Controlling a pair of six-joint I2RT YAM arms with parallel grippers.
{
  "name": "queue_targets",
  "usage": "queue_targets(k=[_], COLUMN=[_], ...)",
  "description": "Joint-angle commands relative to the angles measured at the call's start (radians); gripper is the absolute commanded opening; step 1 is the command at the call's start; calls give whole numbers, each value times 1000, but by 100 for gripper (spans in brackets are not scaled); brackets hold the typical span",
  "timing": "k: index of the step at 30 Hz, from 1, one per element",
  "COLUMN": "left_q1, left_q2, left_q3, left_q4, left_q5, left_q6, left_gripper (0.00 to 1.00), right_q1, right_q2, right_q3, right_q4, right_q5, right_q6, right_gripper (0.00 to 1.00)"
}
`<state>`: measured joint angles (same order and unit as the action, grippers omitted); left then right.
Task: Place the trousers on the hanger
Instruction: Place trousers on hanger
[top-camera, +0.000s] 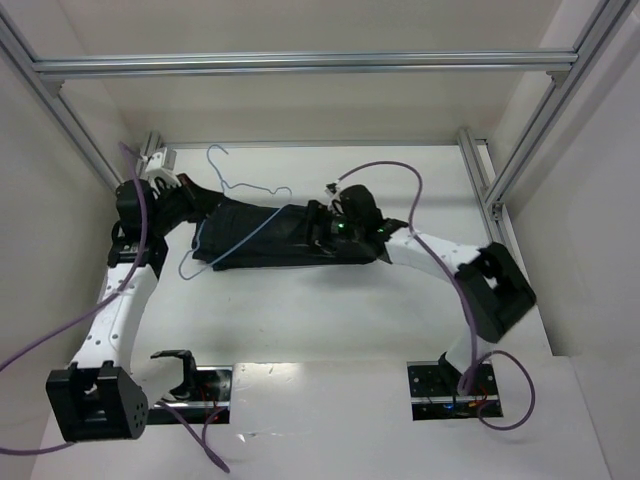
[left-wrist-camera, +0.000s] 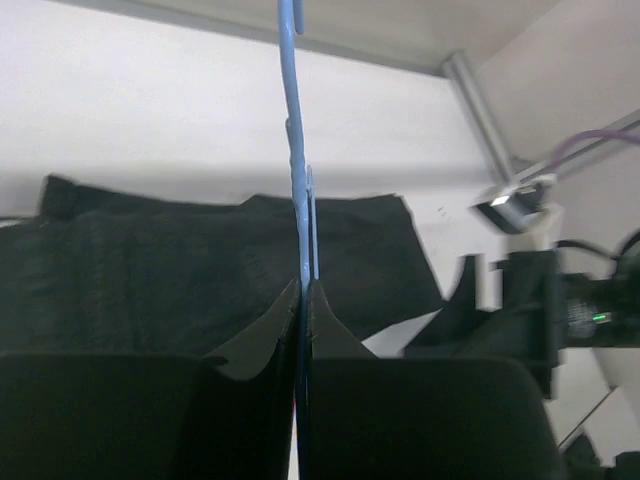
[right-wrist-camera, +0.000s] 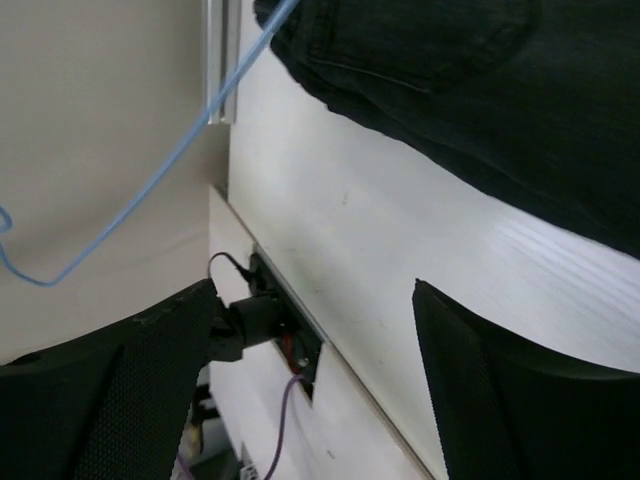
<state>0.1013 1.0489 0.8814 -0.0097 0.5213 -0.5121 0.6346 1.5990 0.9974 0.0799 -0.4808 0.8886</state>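
Note:
The black trousers (top-camera: 270, 238) lie folded across the middle of the white table. The thin light-blue hanger (top-camera: 240, 186) is held up above their left end, hook pointing to the back. My left gripper (top-camera: 200, 212) is above the trousers' left end, shut on the hanger wire (left-wrist-camera: 298, 200), which rises straight up from between the fingers (left-wrist-camera: 255, 335) in the left wrist view. My right gripper (top-camera: 322, 228) hovers over the trousers' right part. Its fingers (right-wrist-camera: 120, 380) stand wide open with nothing between them, the trousers (right-wrist-camera: 480, 100) above them in that view.
Silver frame bars (top-camera: 300, 62) run across the back and down both sides. Purple cables (top-camera: 420, 210) loop over the arms. The right arm (left-wrist-camera: 560, 310) shows beyond the trousers in the left wrist view. The table's near edge holds an arm base slot (right-wrist-camera: 290, 340).

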Motion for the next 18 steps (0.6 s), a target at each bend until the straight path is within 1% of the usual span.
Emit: queue_targets(k=[1,2,3,4,5,6,7,8,9,11,12,13,15,16,18], left_q1=[-64,-96,-112,-126,-158,-167,-176,-186,-213,-251,-285,-298,-307,-343,-405], left_q2=[34,45,55,78,92,106,137,152,169,224,244,284,325,370,420], left_q3=[-24,-45,-61,-76,-87,-96,-105,-117,-117,-117,-107,-93,-46,-27,8], left_q4=[302,324,367,381,392,427,444,461,508,563,609,622,622,622,654], left_q5=[-37,-70,-89,-113,-174,-196,-225,-295,-335,-411,-459,-489,-553,-575,-627], left_q6=[-77,-95,-126,-126,-135,-135,-135,-135,-144,-122,-105,-91,-100,-100,-24], left_gripper=[4,4,4,4,3,3,1,0,0,0,0,0,0,0,0], right_q1=[54,54,54,45,34,34,11,11,-7,-45,-55,-65,-105,-124,-189], right_q2=[176,214,240,254,245,228,207,155,127,51,27,9,-16,-31,-50], right_q3=[172,200,222,236,247,247,247,233,222,176,159,149,136,118,87], right_q4=[190,190,204,204,178,147,65,22,-17,-99,-123,-150,-247,-276,-324], right_q5=[-102,-139,-139,-127,-60,-15,35,88,176,237,301,335,395,450,494], right_q6=[107,136,136,136,136,119,107,96,87,78,58,58,49,64,73], right_gripper=[86,87,88,88,88,88,90,90,90,90,90,90,90,91,93])
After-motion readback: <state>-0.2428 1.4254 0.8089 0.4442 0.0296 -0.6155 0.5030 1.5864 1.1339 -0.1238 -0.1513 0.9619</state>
